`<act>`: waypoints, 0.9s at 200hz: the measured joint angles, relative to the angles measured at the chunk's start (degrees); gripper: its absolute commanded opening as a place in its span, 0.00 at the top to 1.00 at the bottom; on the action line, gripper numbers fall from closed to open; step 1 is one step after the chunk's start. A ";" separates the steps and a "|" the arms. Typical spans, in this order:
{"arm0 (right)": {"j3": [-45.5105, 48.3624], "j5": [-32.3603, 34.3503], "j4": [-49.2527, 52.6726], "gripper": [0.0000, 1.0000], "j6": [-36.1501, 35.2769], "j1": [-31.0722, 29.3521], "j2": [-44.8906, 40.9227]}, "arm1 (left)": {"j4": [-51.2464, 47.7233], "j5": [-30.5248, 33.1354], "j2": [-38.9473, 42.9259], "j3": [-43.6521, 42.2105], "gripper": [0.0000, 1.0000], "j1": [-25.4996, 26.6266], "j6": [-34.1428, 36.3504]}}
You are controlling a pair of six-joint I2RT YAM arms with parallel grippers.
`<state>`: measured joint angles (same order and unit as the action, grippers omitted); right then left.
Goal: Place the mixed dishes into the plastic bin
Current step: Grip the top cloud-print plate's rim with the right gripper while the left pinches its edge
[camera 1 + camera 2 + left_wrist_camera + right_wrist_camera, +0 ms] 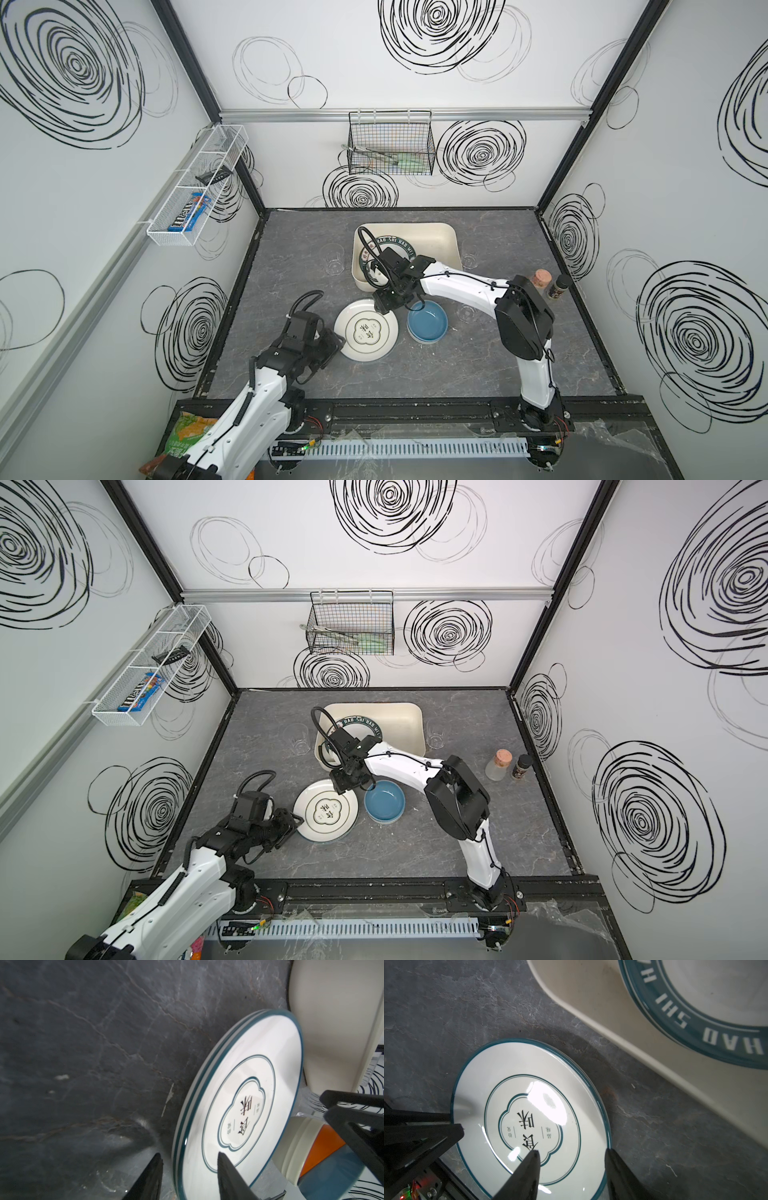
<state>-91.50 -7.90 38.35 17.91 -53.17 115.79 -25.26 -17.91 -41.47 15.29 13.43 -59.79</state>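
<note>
A white plate with dark characters (365, 332) lies flat on the grey table, and a second rim shows under it. My left gripper (189, 1154) is open at its left edge: one finger over the plate, the other outside the rim. My right gripper (572, 1151) is open too, straddling the far right rim (384, 305). Just behind stands the plastic bin (449, 241), holding a plate with a dark green lettered rim (695, 1022). A blue bowl (427, 321) sits right of the white plate, nested in orange and cream bowls (291, 1142).
Clear cups stand left of the bin (332, 259), right of it (469, 259) and right of the blue bowl (465, 311). Two spice jars (542, 282) stand by the right wall. A black wire basket (390, 145) and a white mesh rack (195, 187) hang on the walls.
</note>
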 measured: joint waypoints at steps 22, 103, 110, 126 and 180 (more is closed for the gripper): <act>-1.05 0.68 0.46 0.44 -0.09 -0.11 1.16 | 0.00 -0.07 0.44 -0.02 0.54 0.00 -0.04; -3.39 2.25 1.44 0.43 -0.48 -0.20 4.13 | 0.07 -0.22 0.81 -0.42 0.55 0.00 -0.22; -3.45 2.38 1.53 0.43 -0.48 -0.20 4.42 | 0.11 -0.22 0.81 -0.48 0.54 0.00 -0.22; -3.50 2.49 1.62 0.42 -0.48 -0.20 4.98 | 0.11 -0.24 0.83 -0.59 0.54 -0.02 -0.22; -3.74 2.40 1.70 0.45 -0.68 -0.22 5.77 | 0.13 -0.26 1.05 -0.61 0.55 -0.11 -0.24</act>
<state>-95.24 -5.50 40.05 17.23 -53.39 121.56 -25.12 -18.17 -40.42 14.68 13.32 -60.03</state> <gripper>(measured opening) 0.560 0.452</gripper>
